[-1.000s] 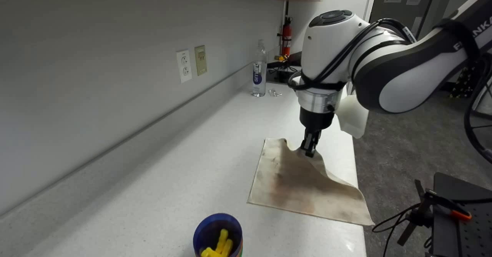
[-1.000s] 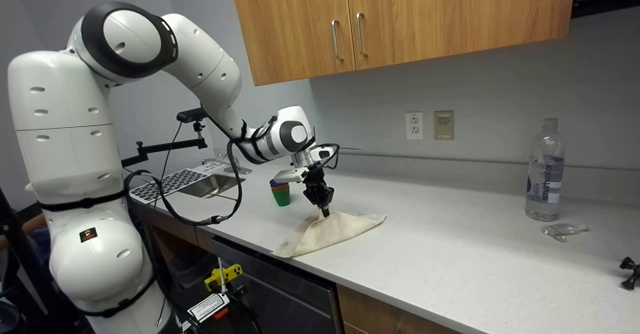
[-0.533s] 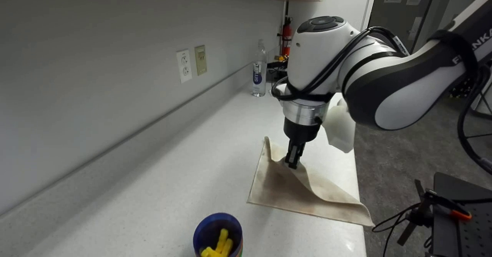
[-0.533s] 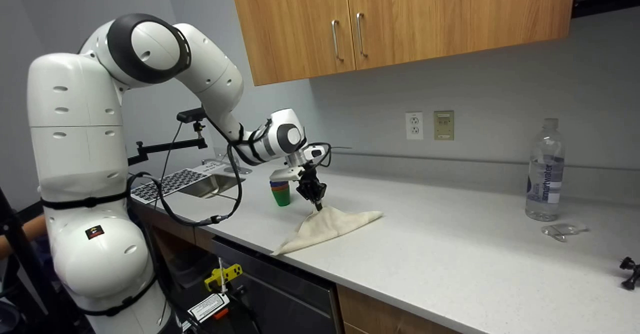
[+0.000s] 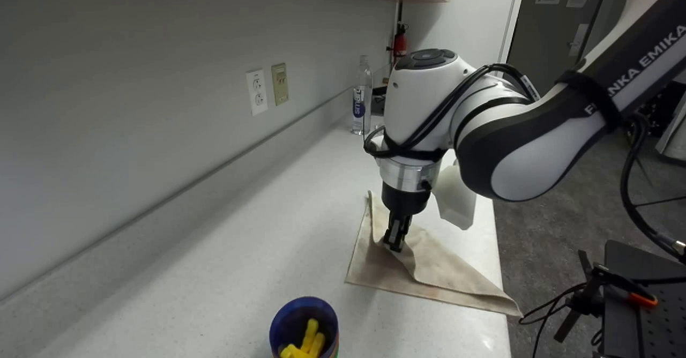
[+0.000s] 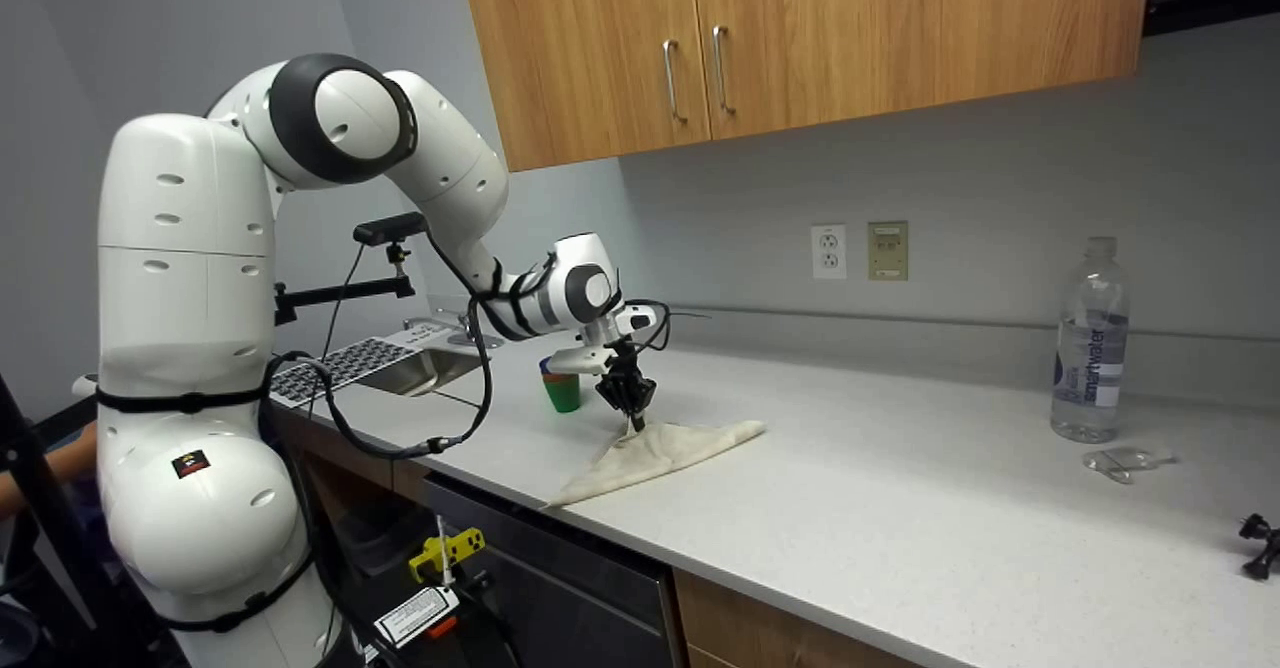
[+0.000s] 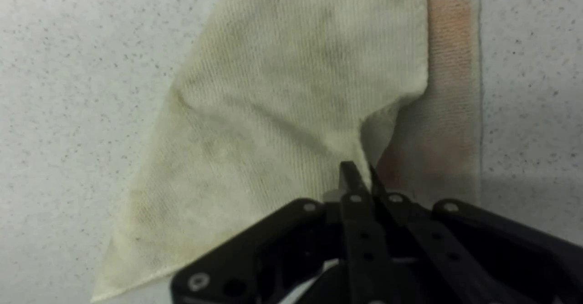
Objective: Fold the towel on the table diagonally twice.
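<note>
The towel, beige with brownish stains, lies on the white counter [image 5: 257,240]. It shows in both exterior views [image 5: 442,264] [image 6: 690,446] and in the wrist view [image 7: 273,81]. One part is folded over the rest, leaving a strip of the lower layer uncovered along one side. My gripper [image 5: 394,244] points down and is shut on the edge of the upper layer, also in an exterior view [image 6: 638,424]. In the wrist view the towel's edge runs between the fingertips [image 7: 361,179], and a small raised fold stands beside them. The very tip of the held part is hidden.
A stack of cups, blue on top [image 5: 304,315] and green below [image 6: 564,394], stands near the towel with yellow pieces inside. A water bottle [image 6: 1090,348] and a clear plastic piece [image 6: 1125,462] stand farther along the counter. The counter's front edge runs close to a towel corner.
My gripper has carried the held edge across the towel toward the cup side. The upper layer now covers more of the lower one, and the far part has turned over into a fold.
</note>
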`<action>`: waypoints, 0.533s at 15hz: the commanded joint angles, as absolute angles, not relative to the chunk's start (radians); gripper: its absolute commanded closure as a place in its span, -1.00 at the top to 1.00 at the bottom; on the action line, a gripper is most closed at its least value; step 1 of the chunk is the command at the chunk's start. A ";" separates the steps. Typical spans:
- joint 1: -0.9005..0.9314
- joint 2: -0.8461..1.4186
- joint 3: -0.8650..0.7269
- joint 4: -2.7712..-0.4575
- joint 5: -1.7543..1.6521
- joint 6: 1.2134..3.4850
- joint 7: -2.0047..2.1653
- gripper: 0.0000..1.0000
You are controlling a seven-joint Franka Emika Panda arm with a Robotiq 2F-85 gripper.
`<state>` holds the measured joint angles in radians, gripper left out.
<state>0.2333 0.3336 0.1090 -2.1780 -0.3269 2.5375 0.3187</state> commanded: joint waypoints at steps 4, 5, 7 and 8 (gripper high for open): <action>0.232 0.355 0.126 -2.156 -0.219 2.551 0.230 -0.99; 0.229 0.347 0.132 -2.159 -0.202 2.555 0.222 -0.99; 0.226 0.338 0.139 -2.159 -0.170 2.574 0.210 -0.99; 0.222 0.336 0.145 -2.158 -0.148 2.586 0.201 -0.99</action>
<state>0.2332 0.3518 0.1260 -2.1632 -0.2181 2.5623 0.2526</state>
